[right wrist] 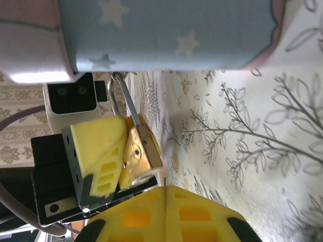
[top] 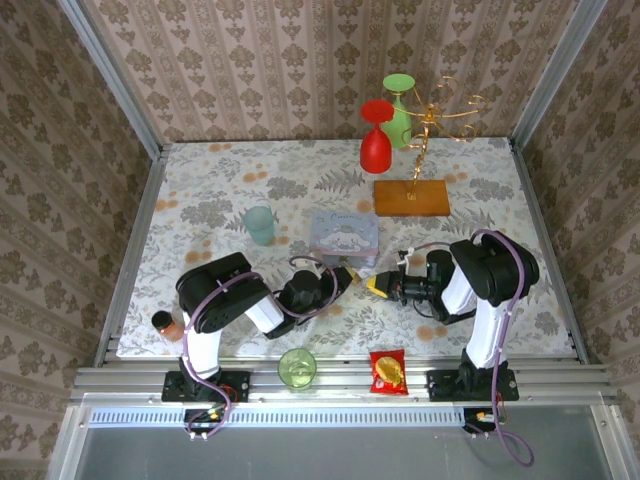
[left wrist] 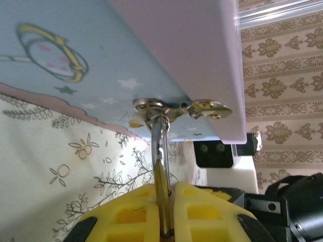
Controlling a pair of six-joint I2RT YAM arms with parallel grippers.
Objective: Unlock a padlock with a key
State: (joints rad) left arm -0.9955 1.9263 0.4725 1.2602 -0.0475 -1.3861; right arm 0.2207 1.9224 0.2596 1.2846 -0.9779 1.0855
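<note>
The small brass padlock [right wrist: 137, 147] hangs by its silvery shackle [left wrist: 159, 135] from the metal hasp [left wrist: 174, 108] of a blue-and-pink tin box [top: 345, 237]. My left gripper [left wrist: 165, 190] is shut on the padlock's body, one yellow finger [right wrist: 98, 146] on each flat side. It sits just in front of the box [top: 350, 277]. My right gripper [right wrist: 165, 191] faces it from the right [top: 380, 285], a short gap from the padlock's lower end. Its yellow fingers are pressed together on the key [right wrist: 165, 180], of which only a thin metal edge pokes out.
A teal cup [top: 260, 224] stands left of the box. A green cup [top: 297, 367] and a red-and-yellow snack packet [top: 387, 371] lie at the near edge, a small bottle [top: 165, 324] near left. A gold cup stand [top: 412, 196] with red [top: 376, 145] and green [top: 399, 110] goblets stands at the back.
</note>
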